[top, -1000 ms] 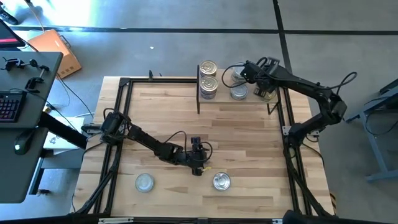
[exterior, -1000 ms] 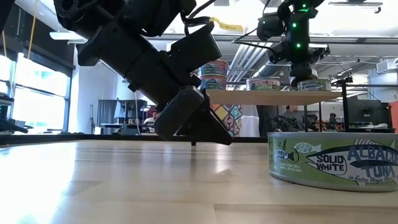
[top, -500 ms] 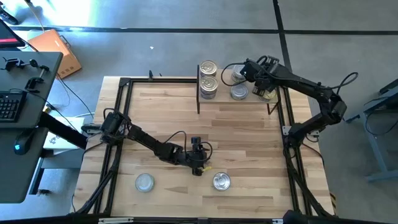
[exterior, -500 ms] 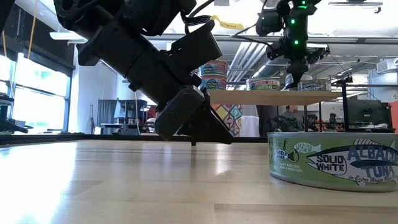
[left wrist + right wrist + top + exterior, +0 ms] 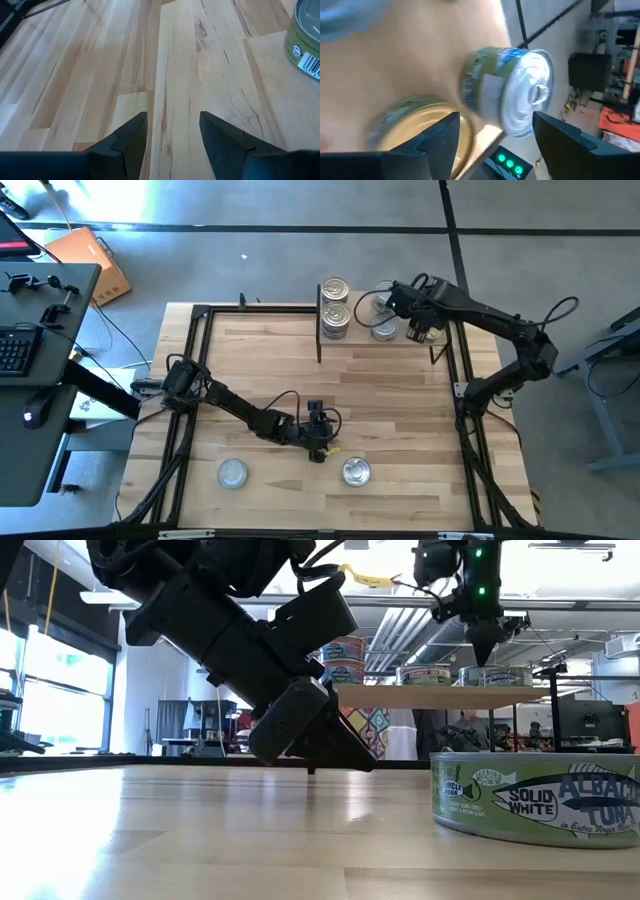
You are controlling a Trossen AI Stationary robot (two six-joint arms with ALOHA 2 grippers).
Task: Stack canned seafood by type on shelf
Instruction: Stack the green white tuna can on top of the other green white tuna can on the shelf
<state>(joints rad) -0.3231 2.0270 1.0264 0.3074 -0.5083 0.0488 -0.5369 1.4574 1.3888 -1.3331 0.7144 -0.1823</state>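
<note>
Right gripper (image 5: 418,330) hangs over the far right end of the small light-wood shelf on thin black legs (image 5: 395,343). Its fingers are spread and hold nothing. A second ago they sat lower, down over a tin on the shelf; now they have lifted clear and opened wider. Judgement: a tin has just been let go on the shelf and this arm is free for the next one.

On the shelf: a stack of short round silver-lidded tins (image 5: 335,307) at the left end, and two more silver-lidded tins (image 5: 380,315) near the gripper. From table height these read as a two-high stack and two separate tins (image 5: 495,677) right below the raised fingers.

Left gripper (image 5: 318,443) waits low over the near middle of the butcher-block tabletop (image 5: 260,370), fingers partly open, nothing between them, unmoved over the last second.

Two tins left on the table: a silver tin (image 5: 357,471) just beside the left gripper, and a silver tin (image 5: 233,473) well apart toward the near left. Judgement: task well along, two tins to go.

Writing: the nearest tin (image 5: 535,798) has a green label reading "SOLID WHITE" and "ALBACORE TUNA"; smaller print not legible. A barcode shows on the tin edge (image 5: 305,35) in the left wrist view.
</note>
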